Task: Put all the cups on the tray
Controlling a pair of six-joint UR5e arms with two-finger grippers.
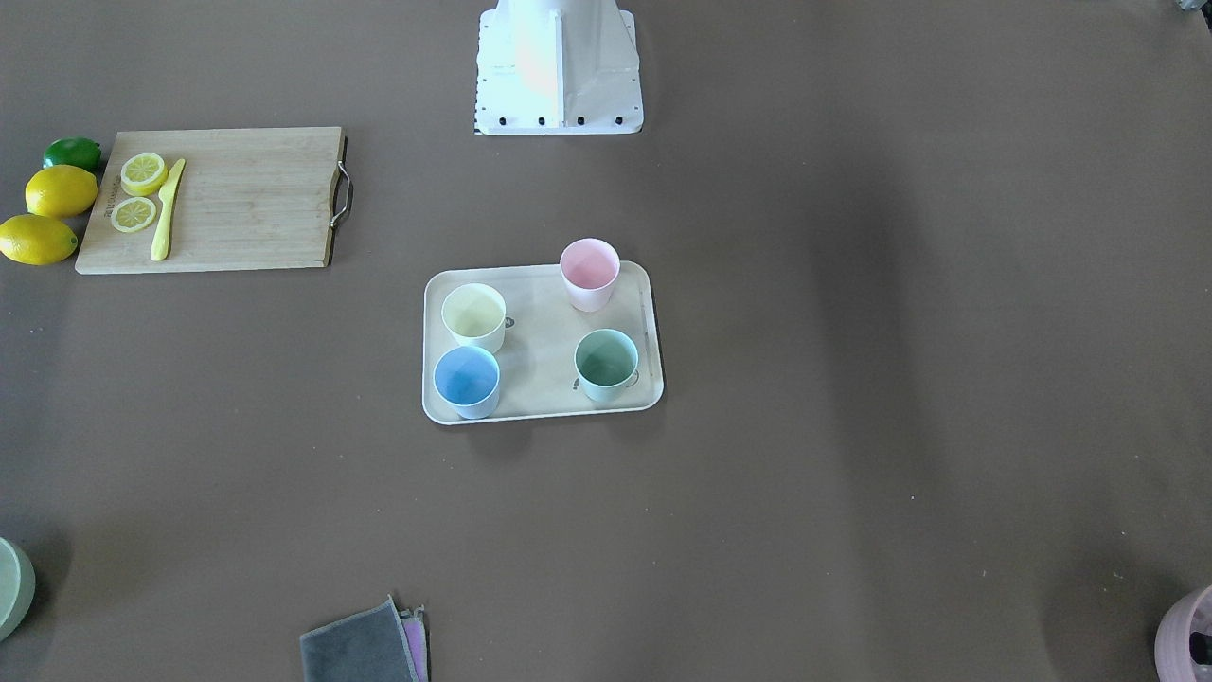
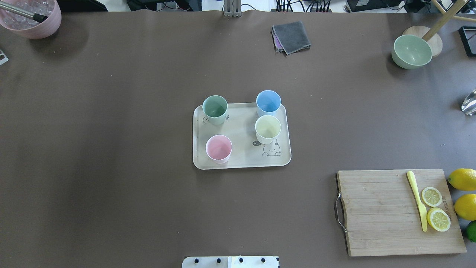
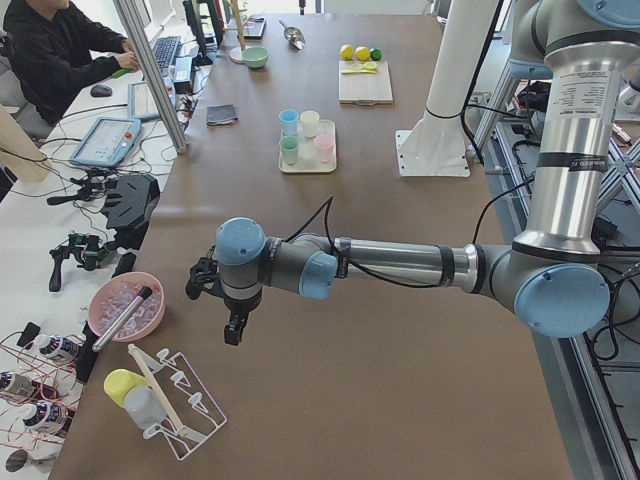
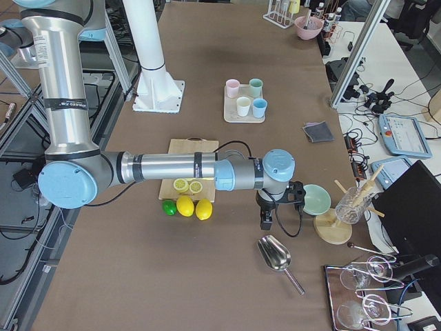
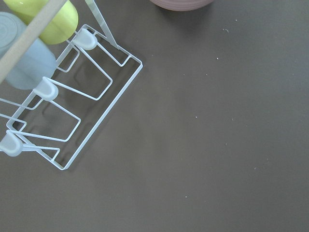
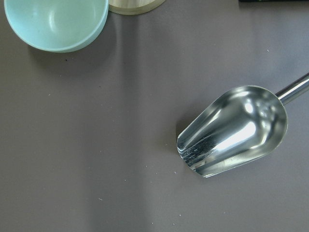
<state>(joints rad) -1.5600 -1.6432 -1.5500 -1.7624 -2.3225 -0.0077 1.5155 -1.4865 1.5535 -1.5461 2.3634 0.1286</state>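
The cream tray [image 2: 241, 158] lies at the table's middle. On it stand the mint green cup [image 2: 215, 108], the light blue cup [image 2: 268, 102], the yellow cup [image 2: 267, 128] and the pink cup [image 2: 219, 148], all upright. They also show in the front-facing view: tray [image 1: 540, 346], yellow [image 1: 473, 315], blue [image 1: 467, 379], pink [image 1: 589, 272], green [image 1: 606, 362]. My left gripper [image 3: 232, 330] hangs far from the tray, near a wire rack. My right gripper [image 4: 265, 222] hangs at the opposite end, near a metal scoop. I cannot tell whether either is open or shut.
A wooden cutting board [image 2: 394, 212] with lemon slices and a yellow knife lies front right, lemons [image 2: 463, 179] beside it. A pale-green bowl [image 2: 412, 51], grey cloth [image 2: 290, 36], mauve container [image 2: 31, 18], metal scoop [image 6: 231, 130] and wire rack [image 5: 72, 106] sit at the edges.
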